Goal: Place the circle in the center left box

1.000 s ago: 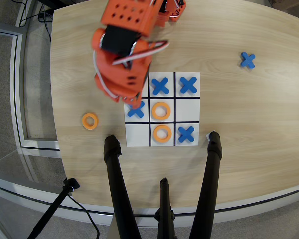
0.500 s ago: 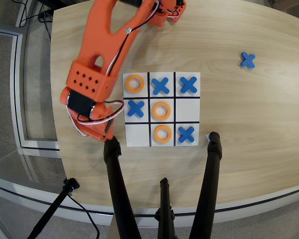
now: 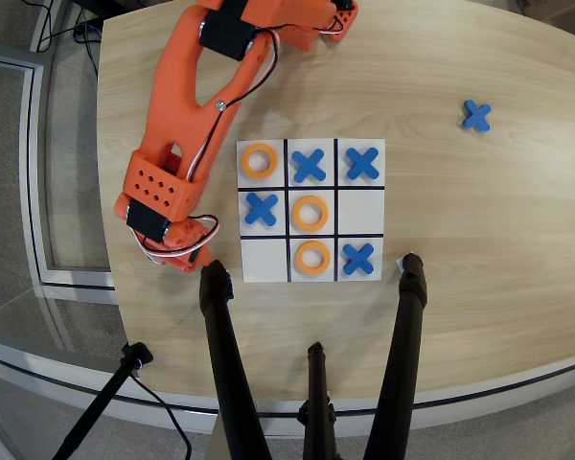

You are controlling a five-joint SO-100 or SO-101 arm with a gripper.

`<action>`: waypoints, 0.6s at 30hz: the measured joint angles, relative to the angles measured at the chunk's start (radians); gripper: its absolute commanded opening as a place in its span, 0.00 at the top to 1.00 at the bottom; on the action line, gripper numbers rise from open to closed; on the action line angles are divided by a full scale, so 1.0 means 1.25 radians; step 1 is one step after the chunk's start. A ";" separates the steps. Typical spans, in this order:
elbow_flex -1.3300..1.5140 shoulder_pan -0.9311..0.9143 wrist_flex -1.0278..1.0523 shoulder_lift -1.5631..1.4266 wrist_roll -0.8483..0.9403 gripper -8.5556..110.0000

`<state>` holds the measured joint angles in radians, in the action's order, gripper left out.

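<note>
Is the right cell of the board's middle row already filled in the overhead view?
No. That cell is bare white, while the same row holds a blue X on the left and an orange ring in the middle.

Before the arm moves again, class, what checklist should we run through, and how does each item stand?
1. Target free: blank middle-row end cell is empty: ok.
2. Ring to carry in sight: none shows off the board: cannot tell.
3. Fingers open or shut: hidden under the arm: cannot tell.
4. Clearance: black leg stands right beside the arm's tip: not ok.
5. Placed pieces sit inside their cells: ok.
</note>
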<state>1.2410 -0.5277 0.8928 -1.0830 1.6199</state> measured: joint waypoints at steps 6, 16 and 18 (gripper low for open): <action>-0.033 -0.018 0.000 0.052 0.007 0.75; -0.077 -0.043 0.000 0.092 0.023 0.75; -0.077 -0.042 0.000 0.094 0.023 0.75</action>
<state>1.1443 -0.5798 0.8928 -0.9649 1.6490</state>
